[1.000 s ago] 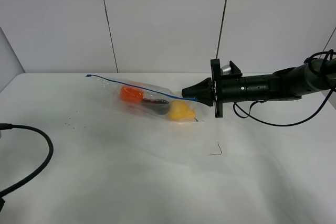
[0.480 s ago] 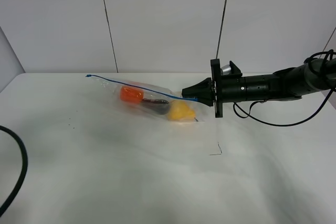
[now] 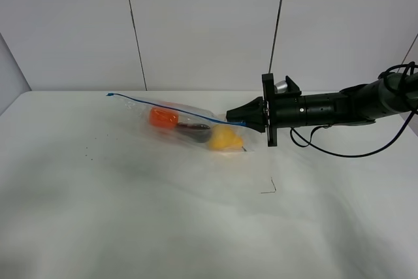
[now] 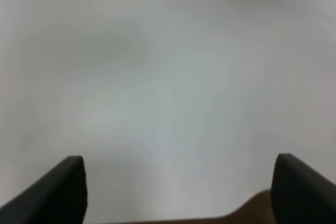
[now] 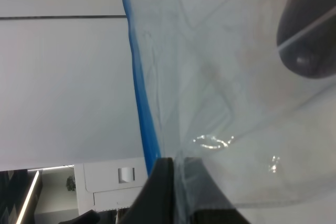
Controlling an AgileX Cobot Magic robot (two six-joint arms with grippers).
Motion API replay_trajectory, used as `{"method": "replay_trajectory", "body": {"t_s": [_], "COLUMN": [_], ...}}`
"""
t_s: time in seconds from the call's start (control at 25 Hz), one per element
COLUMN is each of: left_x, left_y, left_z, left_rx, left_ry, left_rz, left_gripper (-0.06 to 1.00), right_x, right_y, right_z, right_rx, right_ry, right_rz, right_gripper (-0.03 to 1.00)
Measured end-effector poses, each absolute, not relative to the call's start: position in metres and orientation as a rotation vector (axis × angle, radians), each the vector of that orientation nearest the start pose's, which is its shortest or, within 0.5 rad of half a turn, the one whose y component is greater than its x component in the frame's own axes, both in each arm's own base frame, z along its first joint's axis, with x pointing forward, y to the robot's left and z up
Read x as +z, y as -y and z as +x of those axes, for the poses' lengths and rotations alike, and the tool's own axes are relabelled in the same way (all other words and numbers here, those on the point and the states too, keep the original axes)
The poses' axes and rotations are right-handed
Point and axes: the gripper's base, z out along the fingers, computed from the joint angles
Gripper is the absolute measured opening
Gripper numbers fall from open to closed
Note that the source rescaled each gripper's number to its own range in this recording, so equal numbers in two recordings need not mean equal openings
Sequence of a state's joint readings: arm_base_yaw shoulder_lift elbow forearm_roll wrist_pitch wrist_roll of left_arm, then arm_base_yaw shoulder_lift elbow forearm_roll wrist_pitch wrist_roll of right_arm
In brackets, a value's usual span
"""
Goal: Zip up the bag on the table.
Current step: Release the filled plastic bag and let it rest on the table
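Already the right gripper (image 3: 230, 120) is clenched on the bag (image 3: 189, 124) at the near end of its blue zipper strip (image 3: 170, 106); in the right wrist view the two dark fingers (image 5: 160, 187) pinch the clear plastic just beside the strip (image 5: 140, 98). From that pinch the strip runs away from the gripper, toward the left of the high view and a little farther back, so its long axis lies nearly in line with the right arm. An orange (image 3: 162, 117), a dark eggplant (image 3: 196, 131) and a yellow pear (image 3: 224, 138) sit inside the bag, which lies on the table (image 3: 196, 227) left of the gripper. Whether the strip is sealed anywhere along its length is hard to judge from these views. The left gripper (image 4: 178, 190) has its fingers spread apart over bare table, holding nothing, and does not show in the high view, so the right arm is the nearer one.
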State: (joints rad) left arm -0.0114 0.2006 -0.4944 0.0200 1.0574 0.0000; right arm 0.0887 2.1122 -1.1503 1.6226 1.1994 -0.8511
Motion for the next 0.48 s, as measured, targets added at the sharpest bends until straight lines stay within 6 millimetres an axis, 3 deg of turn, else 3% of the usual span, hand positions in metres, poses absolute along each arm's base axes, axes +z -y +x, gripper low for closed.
{"method": "replay_trajectory", "body": {"t_s": [0.48], "left_x": [0.276], "left_y": [-0.002], "left_z": [-0.004], "left_rx": [0.017], "left_ry": [-2.047], "left_rz": [0.010], "left_gripper": [0.85], "right_x": [0.144], "right_y": [-0.118], "right_z": [0.372], "right_rx": [1.848], "right_ry": [-2.380], "right_rz": [0.228], "right_gripper": [0.00]}}
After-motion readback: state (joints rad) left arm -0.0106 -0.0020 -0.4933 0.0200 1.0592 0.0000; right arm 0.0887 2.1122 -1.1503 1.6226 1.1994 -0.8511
